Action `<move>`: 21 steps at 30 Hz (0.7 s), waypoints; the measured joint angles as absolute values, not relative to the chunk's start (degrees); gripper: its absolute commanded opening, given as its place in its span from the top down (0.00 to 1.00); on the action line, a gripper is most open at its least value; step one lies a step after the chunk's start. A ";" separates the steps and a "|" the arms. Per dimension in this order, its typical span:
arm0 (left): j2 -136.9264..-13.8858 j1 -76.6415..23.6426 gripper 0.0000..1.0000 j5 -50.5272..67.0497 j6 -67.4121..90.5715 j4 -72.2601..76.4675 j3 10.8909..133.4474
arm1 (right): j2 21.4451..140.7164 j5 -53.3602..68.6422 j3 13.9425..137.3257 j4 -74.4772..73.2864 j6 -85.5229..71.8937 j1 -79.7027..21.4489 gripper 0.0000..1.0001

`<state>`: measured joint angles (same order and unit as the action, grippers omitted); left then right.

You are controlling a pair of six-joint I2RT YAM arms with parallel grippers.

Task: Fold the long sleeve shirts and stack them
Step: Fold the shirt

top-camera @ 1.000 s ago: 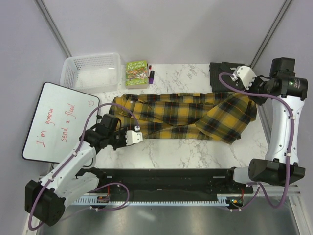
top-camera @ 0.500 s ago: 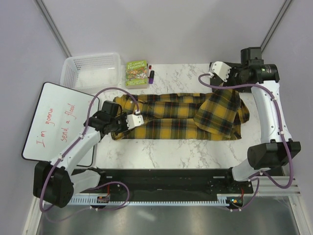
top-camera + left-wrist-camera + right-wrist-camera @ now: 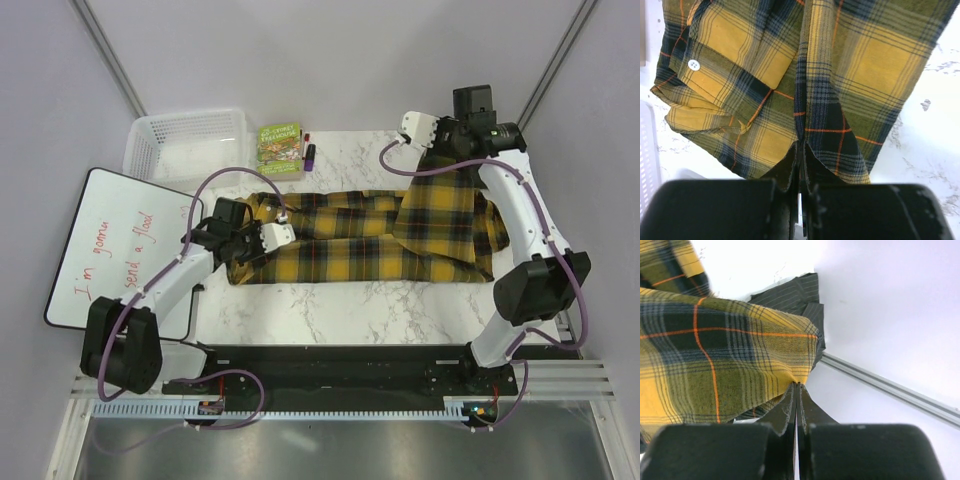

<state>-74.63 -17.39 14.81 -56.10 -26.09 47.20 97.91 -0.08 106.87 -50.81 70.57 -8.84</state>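
Your left gripper (image 3: 800, 150) is clamped on the left end of the plaid shirt (image 3: 350, 240). Your right gripper (image 3: 796, 386) is pinched on a corner of its right end, held up at the far right of the marble table (image 3: 330, 305). The shirt's long axis runs left to right, and the lifted end drapes down from the right gripper. The charcoal shirt (image 3: 799, 290) lies just behind that raised corner. The white basket (image 3: 140, 150) sits at the far left corner, apart from both shirts, with a green book (image 3: 280, 148) beside it.

The marble table (image 3: 350, 300) bears the plaid shirt (image 3: 340, 240), charcoal shirt (image 3: 795, 292) (largely hidden), white basket (image 3: 190, 145), green book (image 3: 279, 150) and markers (image 3: 308, 150).
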 measured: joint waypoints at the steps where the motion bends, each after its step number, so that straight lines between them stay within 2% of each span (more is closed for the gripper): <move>1: -75.13 -17.26 0.98 14.59 -56.10 -25.61 47.20 | 97.91 -0.56 106.04 -49.28 70.57 -9.19 1.00; 8: -77.97 -16.23 0.95 13.08 -56.31 -21.67 47.20 | 98.10 -4.21 100.29 -41.52 70.46 -10.81 1.00; 21: -87.94 -16.12 0.98 10.92 -57.28 -16.49 49.17 | 98.35 -8.73 91.77 -31.55 70.04 -11.88 1.00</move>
<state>-87.94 -16.12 10.92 -57.28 -16.49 49.17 98.35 -8.73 91.77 -31.55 70.04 -11.88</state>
